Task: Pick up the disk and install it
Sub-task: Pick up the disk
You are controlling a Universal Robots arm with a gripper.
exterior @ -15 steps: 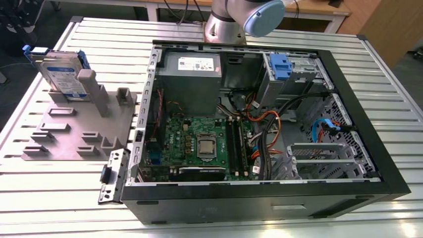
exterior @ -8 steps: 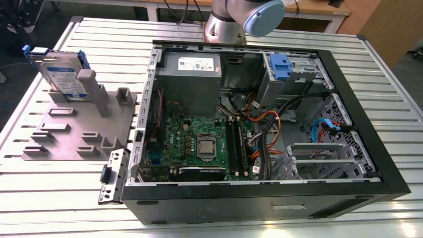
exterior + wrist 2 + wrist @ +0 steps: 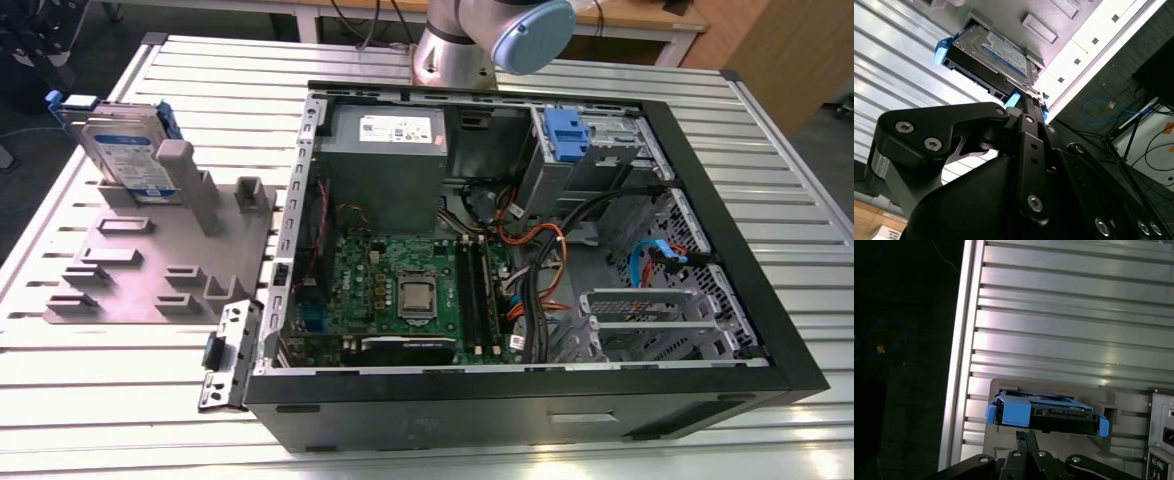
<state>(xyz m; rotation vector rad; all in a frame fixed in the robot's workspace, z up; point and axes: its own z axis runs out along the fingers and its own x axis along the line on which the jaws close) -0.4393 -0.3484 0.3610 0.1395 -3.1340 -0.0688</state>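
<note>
The disk (image 3: pixel 124 152) stands on edge in a slot of the grey fixture (image 3: pixel 147 270) at the exterior view's left, its white-and-blue label facing out and its blue carrier frame around it. Both wrist views look along the gripper towards it: the disk (image 3: pixel 999 50) shows its label in the second wrist view, and the disk (image 3: pixel 1046 412) shows its blue-framed edge in the first wrist view. My gripper (image 3: pixel 1026 102) (image 3: pixel 1026 436) is apart from the disk, with its thin black fingers pressed together and nothing between them.
An open black computer case (image 3: pixel 747 200) lies on the slatted metal table (image 3: pixel 801 130), with a grey power supply (image 3: pixel 387 150), a motherboard (image 3: pixel 400 285) and a drive bay with a blue latch (image 3: pixel 567 135) inside. The arm's body (image 3: pixel 494 35) rises behind the case.
</note>
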